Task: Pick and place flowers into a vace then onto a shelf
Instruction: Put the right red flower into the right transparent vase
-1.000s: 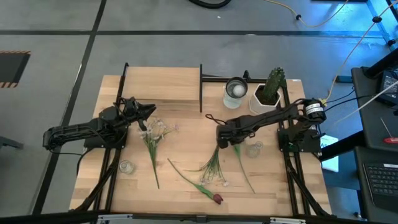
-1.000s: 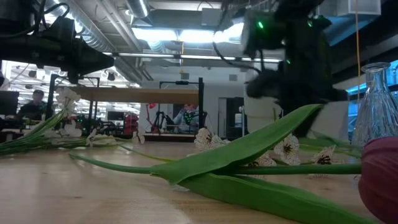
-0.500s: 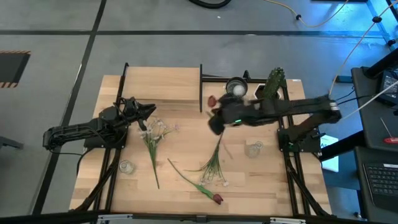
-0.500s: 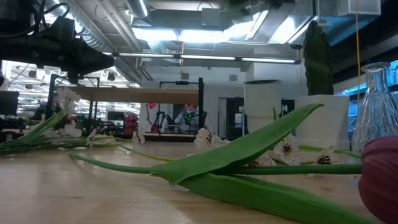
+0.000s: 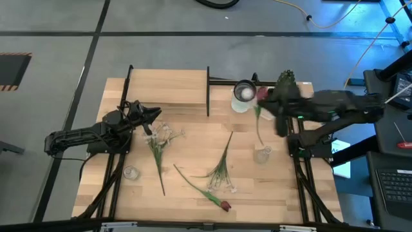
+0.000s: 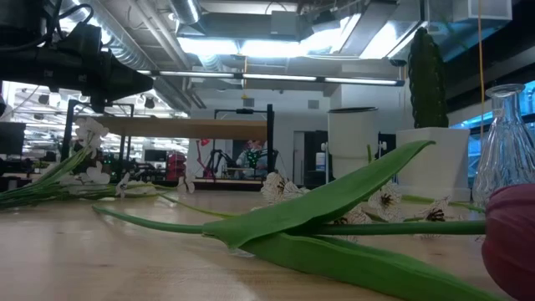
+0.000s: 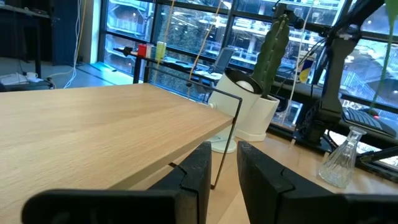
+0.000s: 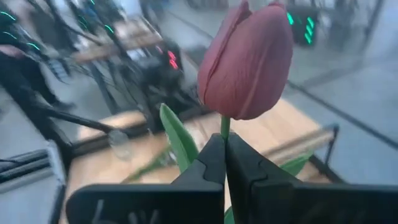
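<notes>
1. Right gripper (image 8: 225, 163) was clamped on a red tulip's stem (image 8: 224, 126) just under its head (image 8: 247, 60), raised near the white cup (image 5: 243, 94) and cactus (image 5: 284, 81).
2. Left gripper (image 7: 219, 163) sat beside the shelf (image 5: 168, 90); whether it gripped anything could not be told.
3. Other flowers (image 5: 219, 171) lay loose on the table (image 5: 193, 138).
</notes>
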`<state>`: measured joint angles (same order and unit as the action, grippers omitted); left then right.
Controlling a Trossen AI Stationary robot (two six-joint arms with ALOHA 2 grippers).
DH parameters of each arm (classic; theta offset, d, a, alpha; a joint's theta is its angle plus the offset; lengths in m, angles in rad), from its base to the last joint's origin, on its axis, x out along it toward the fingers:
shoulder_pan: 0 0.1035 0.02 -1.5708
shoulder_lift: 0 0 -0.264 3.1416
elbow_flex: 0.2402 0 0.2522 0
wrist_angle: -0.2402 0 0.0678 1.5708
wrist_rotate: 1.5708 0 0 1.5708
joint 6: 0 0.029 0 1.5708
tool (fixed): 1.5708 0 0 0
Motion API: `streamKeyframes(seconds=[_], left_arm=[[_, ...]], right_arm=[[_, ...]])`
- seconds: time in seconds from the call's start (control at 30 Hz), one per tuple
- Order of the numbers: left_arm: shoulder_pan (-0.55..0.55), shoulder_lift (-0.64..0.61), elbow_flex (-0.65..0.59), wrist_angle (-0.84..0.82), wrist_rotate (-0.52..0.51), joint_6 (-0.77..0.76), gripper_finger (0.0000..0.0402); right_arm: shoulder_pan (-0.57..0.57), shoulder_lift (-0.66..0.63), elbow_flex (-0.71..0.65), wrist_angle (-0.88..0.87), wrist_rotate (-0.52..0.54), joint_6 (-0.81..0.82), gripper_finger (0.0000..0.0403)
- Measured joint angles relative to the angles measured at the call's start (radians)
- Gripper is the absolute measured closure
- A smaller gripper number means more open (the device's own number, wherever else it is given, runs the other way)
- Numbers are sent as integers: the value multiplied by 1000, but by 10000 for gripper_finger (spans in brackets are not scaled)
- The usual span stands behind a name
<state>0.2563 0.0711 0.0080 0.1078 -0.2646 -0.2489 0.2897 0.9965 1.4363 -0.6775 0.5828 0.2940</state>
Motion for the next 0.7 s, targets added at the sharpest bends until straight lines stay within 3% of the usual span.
streamKeyframes(seconds=[0.2, 0.4, 0.7], left_arm=[[0, 0, 0, 0, 0, 0, 329], [0, 0, 0, 0, -5, -1, 329], [0, 0, 0, 0, -5, -1, 329]], right_arm=[[39, -232, -224, 195, -33, -118, 403], [43, -398, -430, 294, -110, -119, 403], [43, -537, -525, 338, -168, -85, 403]])
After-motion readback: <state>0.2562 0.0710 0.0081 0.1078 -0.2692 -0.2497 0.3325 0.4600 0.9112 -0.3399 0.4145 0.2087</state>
